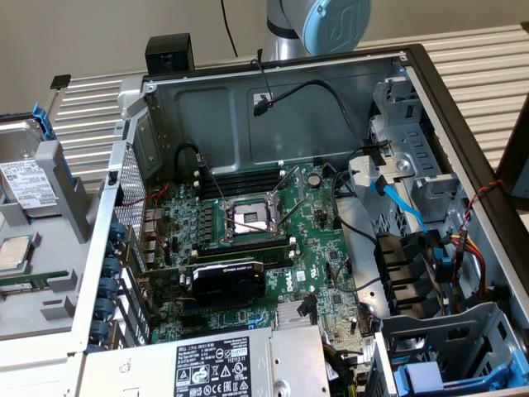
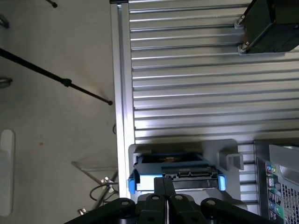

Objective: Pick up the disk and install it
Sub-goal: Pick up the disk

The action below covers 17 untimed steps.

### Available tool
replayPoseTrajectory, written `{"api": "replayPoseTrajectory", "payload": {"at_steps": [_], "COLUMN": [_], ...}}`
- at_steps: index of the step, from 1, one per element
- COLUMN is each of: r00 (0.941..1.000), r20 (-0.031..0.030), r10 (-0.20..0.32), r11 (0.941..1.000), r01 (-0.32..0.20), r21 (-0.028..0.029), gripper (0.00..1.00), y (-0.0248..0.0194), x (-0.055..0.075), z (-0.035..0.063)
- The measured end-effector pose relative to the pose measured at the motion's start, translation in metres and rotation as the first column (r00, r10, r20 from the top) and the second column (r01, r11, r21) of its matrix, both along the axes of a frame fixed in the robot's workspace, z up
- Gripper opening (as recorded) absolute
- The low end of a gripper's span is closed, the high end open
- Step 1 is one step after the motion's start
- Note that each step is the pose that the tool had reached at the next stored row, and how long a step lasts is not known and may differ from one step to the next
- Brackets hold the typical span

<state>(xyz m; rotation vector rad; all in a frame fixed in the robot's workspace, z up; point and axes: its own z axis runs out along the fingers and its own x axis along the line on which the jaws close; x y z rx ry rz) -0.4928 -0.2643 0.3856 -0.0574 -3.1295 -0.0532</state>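
Over the disk (label unreadable) hangs the closed gripper.

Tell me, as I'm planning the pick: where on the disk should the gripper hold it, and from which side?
Probably the disk across its thin body, midway between the blue carrier ends, coming at the exposed connector edge that faces the wrist camera. The grey holder flanks it, leaving that edge free. The gripper is shut and would need opening.
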Motion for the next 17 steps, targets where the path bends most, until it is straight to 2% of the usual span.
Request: {"api": "replayPoseTrajectory", "payload": {"at_steps": [4, 8, 12, 17], "r00": [0.9973, 0.9896, 0.9765, 0.9523], "r20": [-0.0001, -0.0001, -0.0001, 0.0000], "r10": [0.073, 0.144, 0.216, 0.305], "r11": [0.9973, 0.9896, 0.9765, 0.9523], "r01": [-0.073, -0.144, -0.216, -0.305], "r21": [-0.0001, 0.0000, 0.0000, -0.0001], "gripper": [0.11, 0.11, 0.11, 0.11], "y": [0.0000, 0.0000, 0.0000, 0.0000], "x": [0.0000, 0.0000, 0.0000, 0.0000], "z": [0.0000, 0.0000, 0.0000, 0.0000]}}
